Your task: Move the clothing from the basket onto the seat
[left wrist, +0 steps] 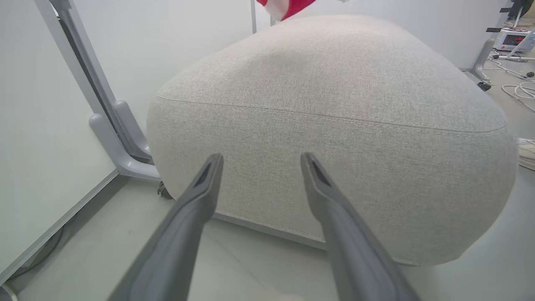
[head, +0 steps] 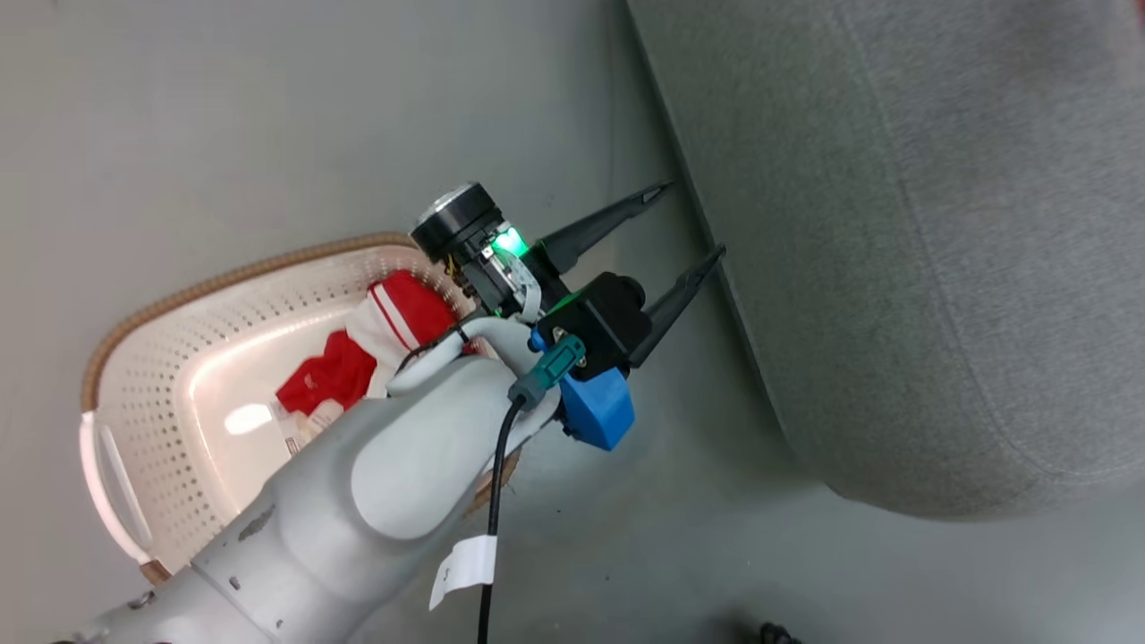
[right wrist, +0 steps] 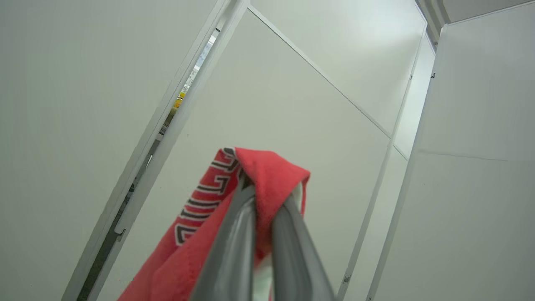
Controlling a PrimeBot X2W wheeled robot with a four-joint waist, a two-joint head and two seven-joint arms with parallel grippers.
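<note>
Two grippers, opposite states. Right gripper (right wrist: 265, 200) is pinched tight on a red garment (right wrist: 271, 171), a fold of cloth caught between the fingers near the tips, with dark block lettering on the part drooping lower left. White wall panels (right wrist: 334, 50) behind it, so the piece is held up in the air. Left gripper (head: 693, 219) is spread wide with nothing in it, tips aimed at the side of the grey seat (head: 939, 224); close to it, but touching or not I cannot tell. Red-and-white scrap (left wrist: 288, 7) at the top edge of the left wrist view, above the seat's crown, is probably the same held piece, not certain. Other clothing (head: 394, 331) lies in the basket (head: 161, 376) on the floor (head: 268, 134), bunched at the end nearer the seat, red with white striped trim, partly covered by the left forearm. Handling, as a judgement: light, limp, no stiffness, so it will drape and trail and may snag the rim. Not fragile, not slippery. Best hold is a raised bunch or the thick trimmed edge, pinched deep, not a single thin layer.
</note>
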